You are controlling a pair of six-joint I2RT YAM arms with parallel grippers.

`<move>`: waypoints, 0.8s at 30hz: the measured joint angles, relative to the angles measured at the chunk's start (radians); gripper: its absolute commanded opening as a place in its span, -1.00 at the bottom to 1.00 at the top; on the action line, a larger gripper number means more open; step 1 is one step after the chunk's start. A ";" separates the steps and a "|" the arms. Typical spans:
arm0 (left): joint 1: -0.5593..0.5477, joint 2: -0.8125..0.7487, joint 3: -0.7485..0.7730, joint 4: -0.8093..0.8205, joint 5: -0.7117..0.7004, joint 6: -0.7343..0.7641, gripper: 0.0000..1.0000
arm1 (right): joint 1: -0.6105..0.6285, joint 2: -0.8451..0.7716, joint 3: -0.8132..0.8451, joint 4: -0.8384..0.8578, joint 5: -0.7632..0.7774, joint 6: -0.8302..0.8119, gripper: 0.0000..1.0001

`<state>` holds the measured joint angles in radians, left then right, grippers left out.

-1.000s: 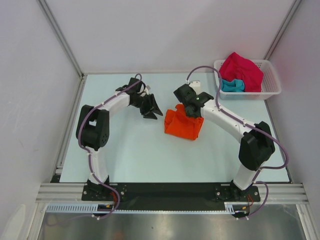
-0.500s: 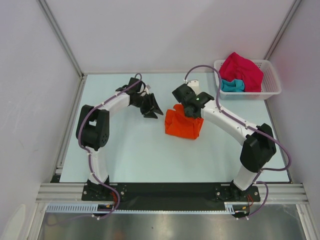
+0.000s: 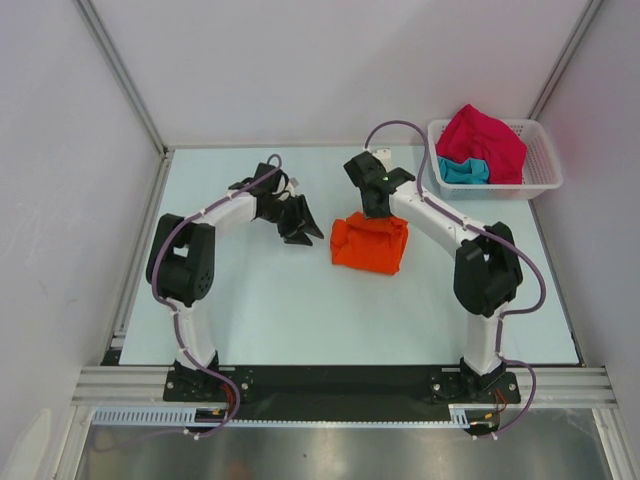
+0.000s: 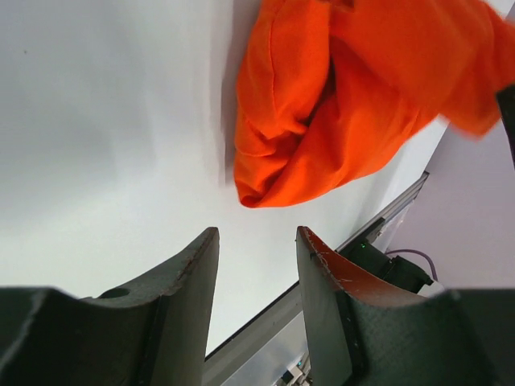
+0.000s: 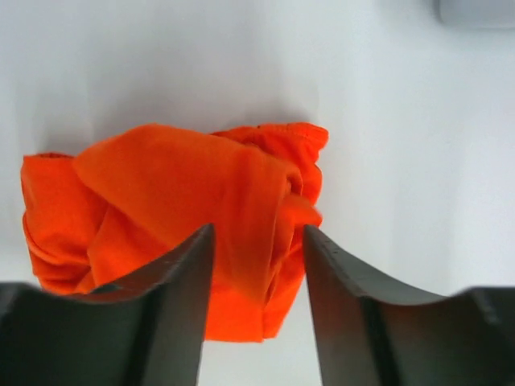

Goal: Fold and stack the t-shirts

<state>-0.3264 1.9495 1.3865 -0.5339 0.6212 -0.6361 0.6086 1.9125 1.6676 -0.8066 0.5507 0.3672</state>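
A bright orange t-shirt point(image 3: 370, 243) lies bunched in a rough fold on the table's middle. My right gripper point(image 3: 379, 208) hovers over its far edge, jaws open, with the orange cloth point(image 5: 161, 193) lying under and between the fingers point(image 5: 257, 232) but not pinched. My left gripper point(image 3: 306, 226) stands open and empty just left of the shirt, which fills the upper right of the left wrist view point(image 4: 338, 96); bare table shows between its fingers point(image 4: 257, 233). A crimson-pink t-shirt point(image 3: 485, 140) and a teal one point(image 3: 464, 171) lie crumpled in the basket.
The white lattice basket point(image 3: 500, 191) sits at the table's far right corner. Metal frame rails point(image 3: 135, 250) border the table on the left and near sides. Pale walls enclose the back and sides.
The right gripper has opened and let go of the orange t-shirt, shifting slightly toward the far side. The shirt has settled flatter. The left arm has barely moved.
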 measured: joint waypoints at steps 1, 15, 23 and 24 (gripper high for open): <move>0.000 -0.006 -0.007 0.000 0.000 0.000 -0.03 | -0.004 0.021 0.015 0.001 0.000 -0.005 0.15; 0.006 -0.035 -0.085 0.041 0.000 -0.001 -0.03 | -0.006 0.062 0.083 -0.004 -0.001 -0.028 0.20; 0.006 -0.051 -0.110 0.072 0.007 -0.021 -0.03 | 0.024 0.008 0.003 -0.011 0.002 0.008 0.21; 0.006 -0.051 -0.110 0.081 0.011 -0.027 -0.03 | 0.032 -0.014 -0.026 -0.012 0.002 0.019 0.21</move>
<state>-0.3202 1.8980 1.2762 -0.4526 0.6319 -0.6632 0.6411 1.8984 1.6413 -0.8185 0.5522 0.3866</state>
